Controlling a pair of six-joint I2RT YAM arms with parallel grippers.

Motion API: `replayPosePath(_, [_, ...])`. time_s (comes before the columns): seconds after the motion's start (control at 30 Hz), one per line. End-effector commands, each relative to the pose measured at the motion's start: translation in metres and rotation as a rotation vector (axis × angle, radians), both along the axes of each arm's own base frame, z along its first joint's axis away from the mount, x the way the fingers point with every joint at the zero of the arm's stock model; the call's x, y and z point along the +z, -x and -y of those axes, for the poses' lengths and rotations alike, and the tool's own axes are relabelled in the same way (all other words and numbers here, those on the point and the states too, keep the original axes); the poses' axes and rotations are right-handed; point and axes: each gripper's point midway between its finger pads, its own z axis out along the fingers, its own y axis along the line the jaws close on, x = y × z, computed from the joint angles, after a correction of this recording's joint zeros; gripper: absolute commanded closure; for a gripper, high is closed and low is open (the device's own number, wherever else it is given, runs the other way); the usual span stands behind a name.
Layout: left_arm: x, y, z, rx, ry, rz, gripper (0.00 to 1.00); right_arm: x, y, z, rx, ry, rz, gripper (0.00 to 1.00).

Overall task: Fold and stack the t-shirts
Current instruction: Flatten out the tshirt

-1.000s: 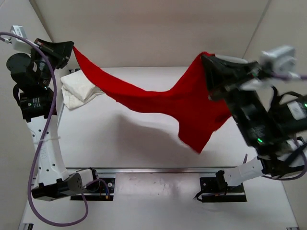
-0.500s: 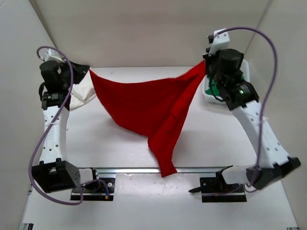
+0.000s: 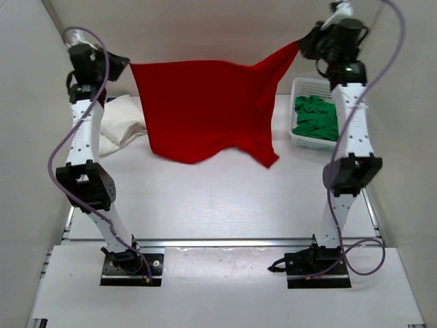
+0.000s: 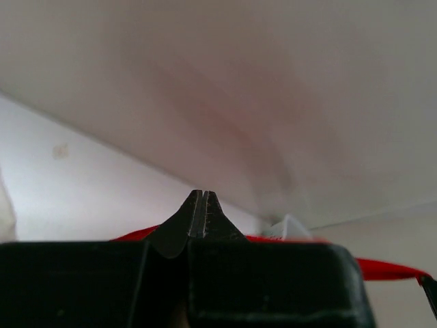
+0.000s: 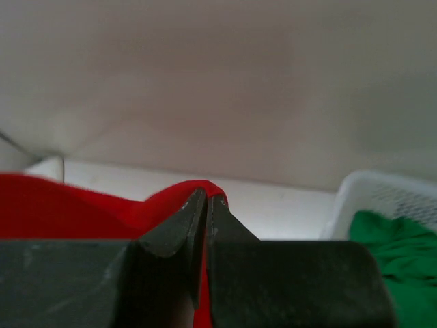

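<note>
— Red t-shirt (image 3: 205,109), position?

— Raised and spread like a sheet between the two arms, over the far half of the table (image 3: 218,198). The left gripper (image 3: 125,63) pinches its top left corner and the right gripper (image 3: 302,44) its top right corner. In both wrist views the jaws are pressed together on red cloth. I cannot tell whether the lower hem touches the table.

— Other garments?

— The off-white t-shirt (image 3: 119,126) lies folded at the table's left, beneath the left gripper. The green t-shirt (image 3: 315,117) lies bunched inside the white perforated basket (image 3: 300,85), beneath the right gripper.
</note>
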Motion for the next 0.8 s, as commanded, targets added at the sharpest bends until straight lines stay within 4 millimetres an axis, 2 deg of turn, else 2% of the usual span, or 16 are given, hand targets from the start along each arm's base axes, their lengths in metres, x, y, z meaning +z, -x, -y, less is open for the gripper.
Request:
replayPosePath(0.0, [0.140, 0.036, -0.023, 0.024, 0.013, 0.305, 1.00, 0.217, 0.117, 0.015, 0.014, -0.074, 0.546, 1.00])
replayPosePath(0.07, [0.155, 0.043, -0.035, 0.043, 0.007, 0.344, 1.00, 0.221, 0.126, 0.032, -0.015, -0.044, 0.536, 1.00])
replayPosePath(0.17, [0.151, 0.049, -0.032, 0.060, -0.035, 0.338, 1.00, 0.198, 0.121, 0.031, -0.003, -0.012, 0.467, 1.00])
replayPosePath(0.27, [0.134, 0.053, -0.033, 0.066, -0.042, 0.309, 1.00, 0.164, 0.115, 0.035, -0.030, 0.030, 0.361, 1.00])
replayPosePath(0.3, [0.137, 0.060, -0.033, 0.082, -0.056, 0.319, 1.00, 0.130, 0.104, 0.037, -0.050, 0.049, 0.270, 0.99])
replayPosePath(0.37, [0.088, 0.067, -0.035, 0.116, -0.104, 0.231, 1.00, 0.064, 0.112, 0.030, -0.048, 0.105, 0.143, 1.00])
replayPosePath(0.4, [0.069, 0.078, -0.033, 0.137, -0.118, 0.216, 1.00, 0.054, 0.116, 0.025, -0.040, 0.105, 0.155, 1.00])
replayPosePath(0.43, [0.075, 0.093, -0.031, 0.146, -0.126, 0.249, 1.00, 0.018, 0.127, 0.023, -0.029, 0.097, 0.106, 0.99])
replayPosePath(0.47, [0.029, 0.095, -0.033, 0.146, -0.136, 0.160, 1.00, -0.023, 0.141, 0.027, -0.034, 0.099, 0.028, 1.00])
replayPosePath(0.5, [0.001, 0.106, -0.032, 0.153, -0.140, 0.119, 1.00, -0.041, 0.144, 0.030, -0.054, 0.085, -0.008, 1.00])
replayPosePath(0.53, [-0.002, 0.116, -0.030, 0.165, -0.149, 0.127, 1.00, -0.077, 0.160, 0.026, -0.026, 0.074, -0.075, 1.00])
replayPosePath(0.6, [-0.072, 0.135, -0.034, 0.182, -0.172, -0.016, 1.00, -0.154, 0.194, 0.024, -0.034, 0.054, -0.261, 1.00])
replayPosePath(0.63, [-0.082, 0.145, -0.034, 0.174, -0.167, -0.026, 1.00, -0.172, 0.204, 0.021, -0.020, 0.060, -0.307, 1.00])
replayPosePath(0.7, [-0.156, 0.171, -0.035, 0.166, -0.137, -0.168, 1.00, -0.226, 0.243, 0.004, 0.033, 0.071, -0.413, 1.00])
replayPosePath(0.73, [-0.186, 0.185, -0.035, 0.155, -0.112, -0.229, 1.00, -0.235, 0.256, 0.003, 0.027, 0.074, -0.432, 1.00])
replayPosePath(0.77, [-0.200, 0.192, -0.033, 0.147, -0.100, -0.256, 1.00, -0.262, 0.271, 0.003, 0.032, 0.073, -0.496, 1.00])
